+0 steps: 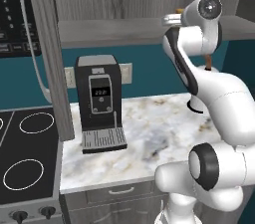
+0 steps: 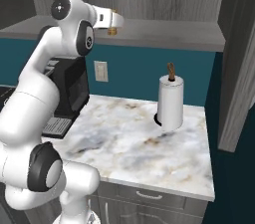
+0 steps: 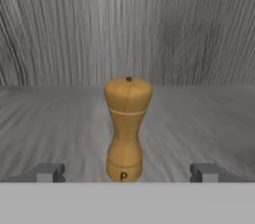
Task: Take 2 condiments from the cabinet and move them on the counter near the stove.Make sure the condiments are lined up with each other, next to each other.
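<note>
A tan-orange wooden mill (image 3: 127,127) marked with a "P", one of the condiments, stands upright on the grey shelf of the cabinet (image 3: 60,118). My gripper (image 3: 127,173) is open and level with the mill's middle, one fingertip (image 3: 50,172) far to each side and not touching it. In the right base view my hand (image 2: 110,20) reaches over the shelf edge (image 2: 164,34), with a bit of the mill (image 2: 112,31) showing behind it. The marble counter (image 1: 164,128) lies below, and the stove (image 1: 25,153) is at its left end.
A black coffee machine (image 1: 99,103) stands on the counter beside the stove. A white paper-towel roll (image 2: 171,101) stands at the back right. The open cabinet door (image 1: 50,54) hangs left of the shelf, and another door panel (image 2: 239,68) hangs at the right.
</note>
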